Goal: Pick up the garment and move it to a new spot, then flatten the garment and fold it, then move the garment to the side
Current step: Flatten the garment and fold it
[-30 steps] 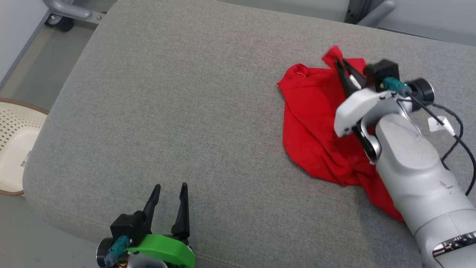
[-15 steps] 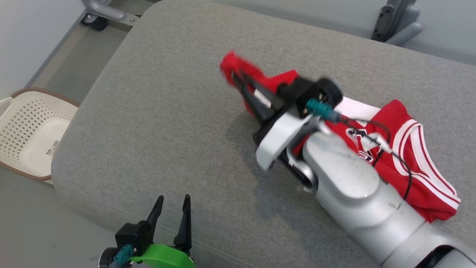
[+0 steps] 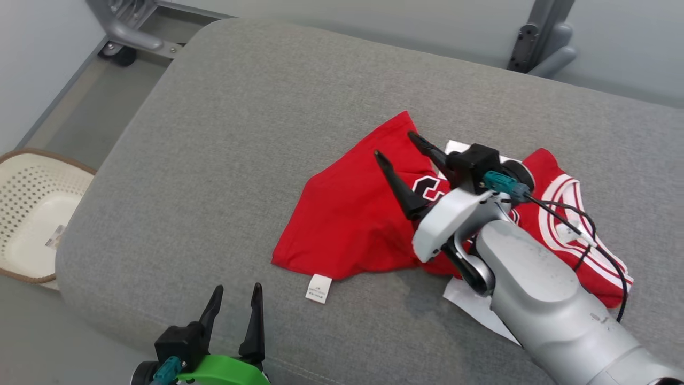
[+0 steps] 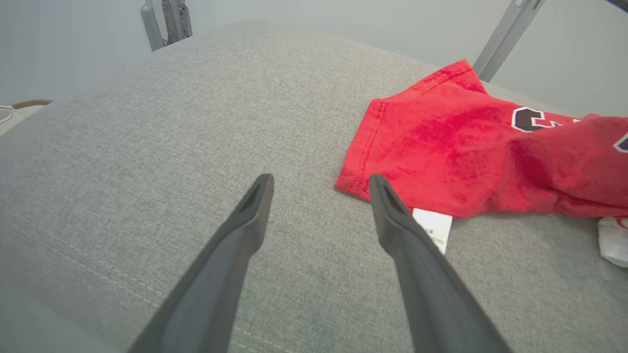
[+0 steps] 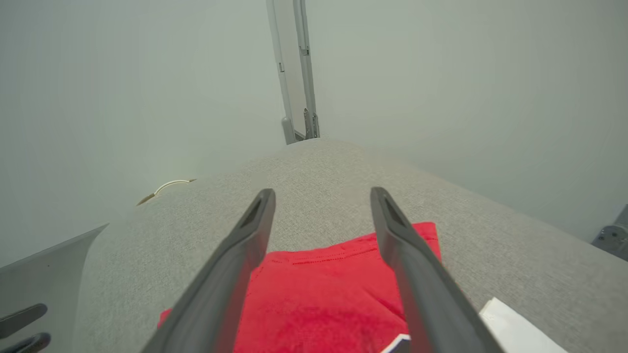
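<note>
Overhead, left gripper (image 3: 238, 287) and right gripper (image 3: 394, 143) spread empty jaws; garment (image 3: 347, 224) shows striped trim (image 3: 548, 214) rightward.

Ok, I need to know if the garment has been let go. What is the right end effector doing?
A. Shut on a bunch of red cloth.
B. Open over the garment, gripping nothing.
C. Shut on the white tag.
B: the right end effector has its fingers spread over the red garment, which lies on the grey cushion, with no cloth pinched between them.
</note>
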You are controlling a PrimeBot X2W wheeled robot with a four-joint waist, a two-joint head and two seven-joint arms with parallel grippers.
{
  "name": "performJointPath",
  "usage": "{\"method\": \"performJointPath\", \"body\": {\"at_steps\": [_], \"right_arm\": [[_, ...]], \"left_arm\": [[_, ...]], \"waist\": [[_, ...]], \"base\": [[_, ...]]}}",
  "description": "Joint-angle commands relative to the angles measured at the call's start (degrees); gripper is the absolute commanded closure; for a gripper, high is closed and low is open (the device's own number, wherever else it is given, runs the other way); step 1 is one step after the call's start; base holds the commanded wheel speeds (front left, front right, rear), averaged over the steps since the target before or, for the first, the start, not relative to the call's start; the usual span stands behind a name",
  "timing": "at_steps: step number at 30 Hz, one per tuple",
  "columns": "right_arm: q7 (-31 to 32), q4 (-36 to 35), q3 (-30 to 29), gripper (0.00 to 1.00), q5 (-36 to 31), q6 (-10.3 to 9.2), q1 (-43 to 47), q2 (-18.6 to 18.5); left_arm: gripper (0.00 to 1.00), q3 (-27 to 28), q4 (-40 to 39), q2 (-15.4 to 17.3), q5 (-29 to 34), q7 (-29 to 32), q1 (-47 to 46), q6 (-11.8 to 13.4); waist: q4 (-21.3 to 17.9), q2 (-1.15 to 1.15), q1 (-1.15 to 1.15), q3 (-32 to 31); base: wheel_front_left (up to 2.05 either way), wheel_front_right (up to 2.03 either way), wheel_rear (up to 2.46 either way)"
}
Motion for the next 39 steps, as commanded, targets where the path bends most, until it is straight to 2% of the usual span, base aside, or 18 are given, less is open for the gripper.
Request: {"method": "performJointPath", "body": {"at_steps": [1,10,14,18,26,34,39], "right_arm": [[-0.2,-0.6,-1.1,0.0,-0.6,-0.05,1.3,-0.4],[-0.2,-1.5,-9.3,0.0,-4.4,-0.05,7.1,-3.3],[-0.2,0.3,-10.3,0.0,-6.2,-0.05,5.2,-5.2],[0.2,3.5,-9.9,0.0,-7.2,-0.05,0.7,-7.2],[6.1,10.4,-3.9,0.0,-5.6,-0.05,-9.3,-10.0],[16.7,14.9,6.8,0.0,1.0,-0.05,-13.2,-12.2],[21.9,18.4,10.6,0.0,2.8,-0.05,-14.3,-13.8]], "left_arm": [[0.0,0.4,-0.1,0.1,0.7,0.0,0.3,-0.1],[0.0,1.1,-1.1,0.1,2.2,0.0,0.5,-0.8],[0.0,-0.1,-1.4,0.2,1.4,0.0,-1.0,-0.9],[0.0,-1.6,-1.6,0.1,0.3,0.0,-2.3,-0.5],[0.0,-3.4,-1.8,0.1,-1.6,0.0,-4.1,0.6],[0.0,-4.4,-2.7,0.1,-3.0,0.0,-4.6,1.4],[0.0,-4.9,-3.2,0.1,-3.7,0.0,-4.7,1.9]], "waist": [[-3.0,0.5,0.0,-1.1],[-8.9,0.5,0.0,-2.3],[-9.1,0.5,0.0,-0.1],[-7.5,0.5,0.0,3.2],[-2.2,0.5,0.0,7.7],[1.3,0.5,0.0,9.4],[2.4,0.5,0.0,10.3]], "base": [[0.0,0.0,0.0],[0.0,0.0,0.0],[0.0,0.0,0.0],[0.0,0.0,0.0],[0.0,0.0,0.0],[0.0,0.0,0.0],[0.0,0.0,0.0]]}}
